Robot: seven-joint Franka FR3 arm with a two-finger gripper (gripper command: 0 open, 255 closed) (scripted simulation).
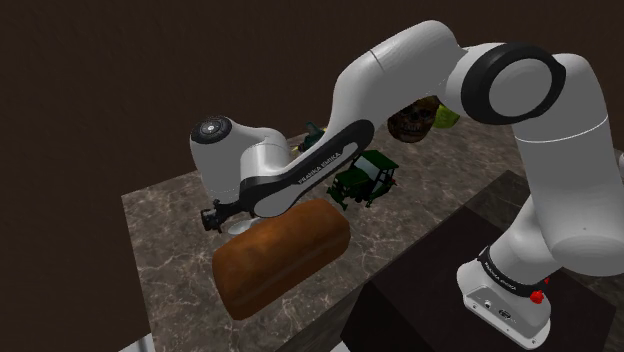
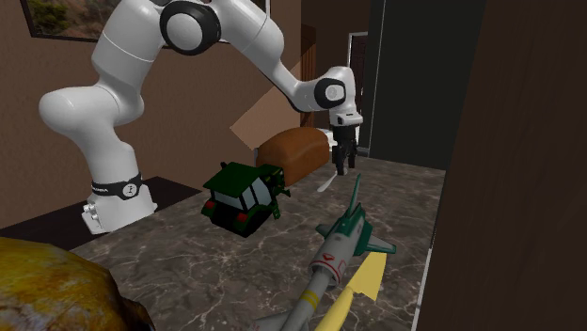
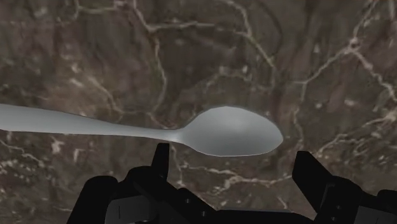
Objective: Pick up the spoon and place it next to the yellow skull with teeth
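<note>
Gripper (image 3: 233,160): fingers apart, low over the counter (image 3: 95,57), clamped on nothing. The spoon (image 3: 229,132) lies flat on the marble with its bowl between the fingertips, at the counter's end farthest from the skull (image 2: 52,291).

Risks: closing across the rounded bowl may squirt it out sideways. A spoon lying flat offers little height, so the fingertips may strike stone first.

Surroundings, by size:
- Bread loaf (image 2: 296,155), just beside the gripper (a brush on lifting seems likely).
- Green tractor (image 2: 243,196), mid-counter, roughly on the line to the skull.
- Toy jet (image 2: 341,243), along the counter's edge by the wall.

The carry should clear the tractor.
</note>
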